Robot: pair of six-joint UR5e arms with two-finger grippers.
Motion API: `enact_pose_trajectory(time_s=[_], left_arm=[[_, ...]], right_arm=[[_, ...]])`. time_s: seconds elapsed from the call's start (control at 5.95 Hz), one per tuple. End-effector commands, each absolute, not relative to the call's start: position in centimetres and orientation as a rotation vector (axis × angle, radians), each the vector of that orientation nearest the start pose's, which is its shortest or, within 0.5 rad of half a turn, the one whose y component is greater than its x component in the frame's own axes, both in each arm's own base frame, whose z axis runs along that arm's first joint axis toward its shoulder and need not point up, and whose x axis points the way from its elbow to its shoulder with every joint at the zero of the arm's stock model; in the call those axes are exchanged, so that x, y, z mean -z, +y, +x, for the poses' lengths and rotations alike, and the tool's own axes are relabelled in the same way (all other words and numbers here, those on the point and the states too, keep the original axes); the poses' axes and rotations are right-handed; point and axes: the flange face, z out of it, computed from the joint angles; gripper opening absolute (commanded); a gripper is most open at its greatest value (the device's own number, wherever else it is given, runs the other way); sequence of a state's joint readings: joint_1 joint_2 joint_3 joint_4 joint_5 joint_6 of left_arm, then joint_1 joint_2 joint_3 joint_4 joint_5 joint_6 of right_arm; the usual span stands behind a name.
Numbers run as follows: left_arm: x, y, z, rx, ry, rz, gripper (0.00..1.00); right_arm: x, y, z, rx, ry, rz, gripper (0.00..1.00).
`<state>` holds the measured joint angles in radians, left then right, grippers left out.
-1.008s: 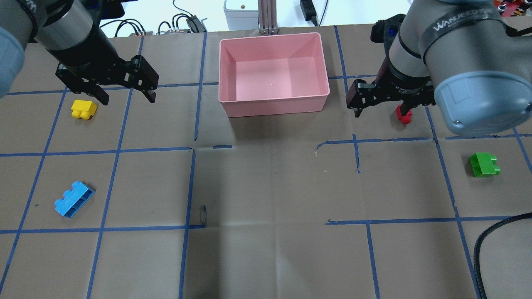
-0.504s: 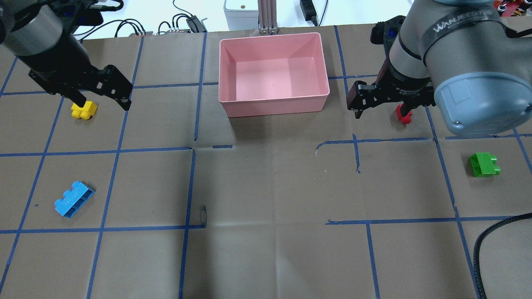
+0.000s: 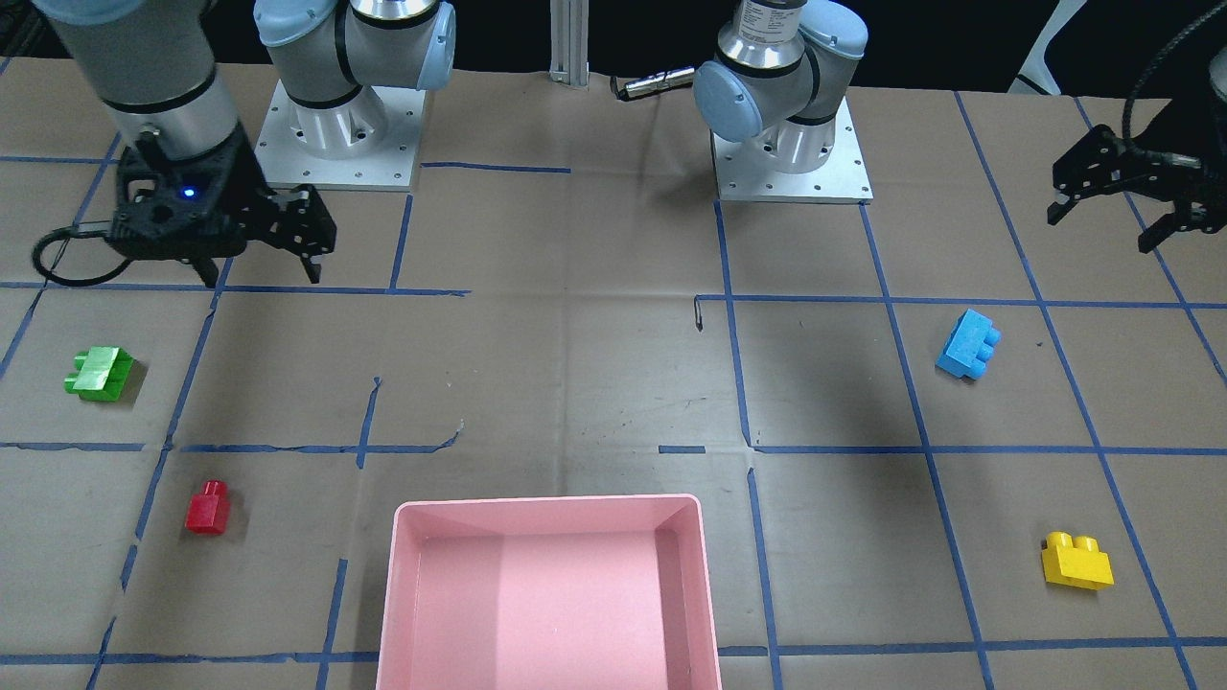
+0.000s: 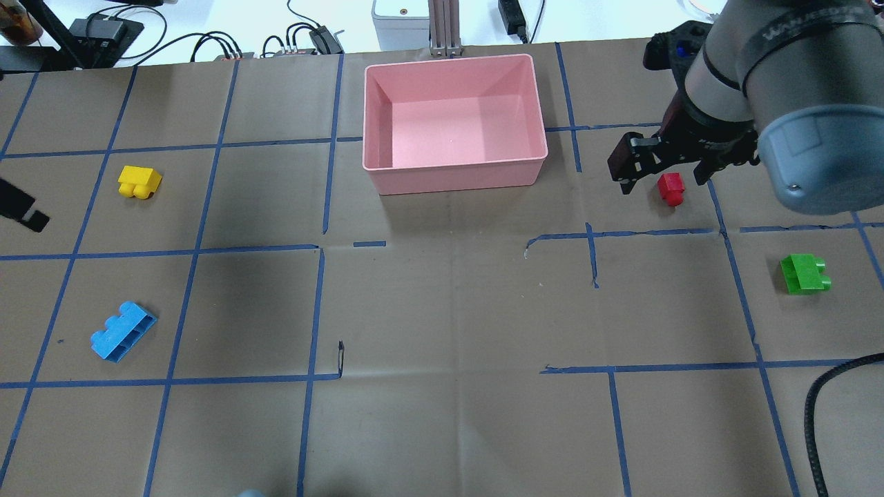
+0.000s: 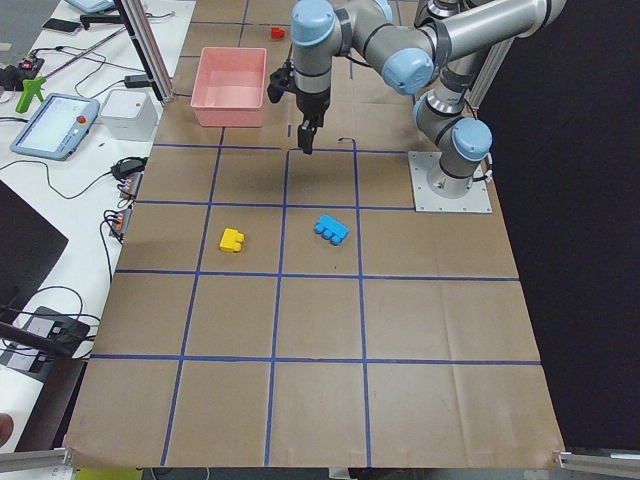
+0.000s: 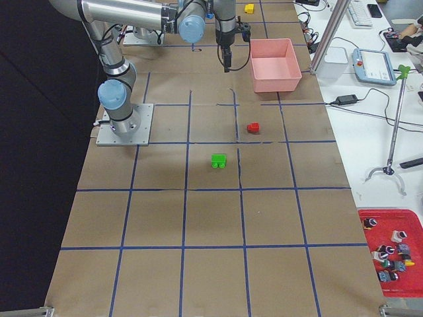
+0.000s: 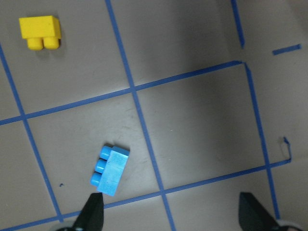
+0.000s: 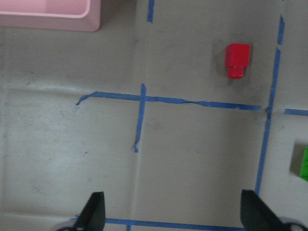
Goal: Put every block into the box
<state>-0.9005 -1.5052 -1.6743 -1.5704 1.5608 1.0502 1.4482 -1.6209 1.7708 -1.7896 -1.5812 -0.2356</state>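
Nearest, the light-blue block and green block lie untouched. Farther out, the left gripper has swung off the yellow block, fingers spread, empty — the right gripper, also spread, seems still clear of the red block. Beyond, the box holds nothing — no pick made yet.

Overhead, the left end effector is mostly cut off at the left edge. The front view's bottom edge crops the box. Right wrist view shows only a sliver of green block.
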Motion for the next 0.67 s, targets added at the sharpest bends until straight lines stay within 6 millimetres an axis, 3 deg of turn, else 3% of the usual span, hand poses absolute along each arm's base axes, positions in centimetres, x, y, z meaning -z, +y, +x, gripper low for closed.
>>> enact_pose_trajectory(time_s=[0.0, 0.17, 0.5], left_arm=[[-44.7, -42.3, 21.6, -0.031, 3.111, 0.733, 0.99], [-41.4, -43.0, 22.2, -0.034, 3.124, 0.699, 0.99], [-35.0, -42.6, 21.8, -0.037, 3.147, 0.608, 0.99]], right_arm=[[-43.4, -48.7, -7.2, 0.089, 3.164, -0.173, 1.00], [-42.6, -48.3, -9.7, 0.075, 3.169, -0.047, 1.00], [-37.4, -50.1, -17.0, 0.066, 3.178, 0.054, 1.00]])
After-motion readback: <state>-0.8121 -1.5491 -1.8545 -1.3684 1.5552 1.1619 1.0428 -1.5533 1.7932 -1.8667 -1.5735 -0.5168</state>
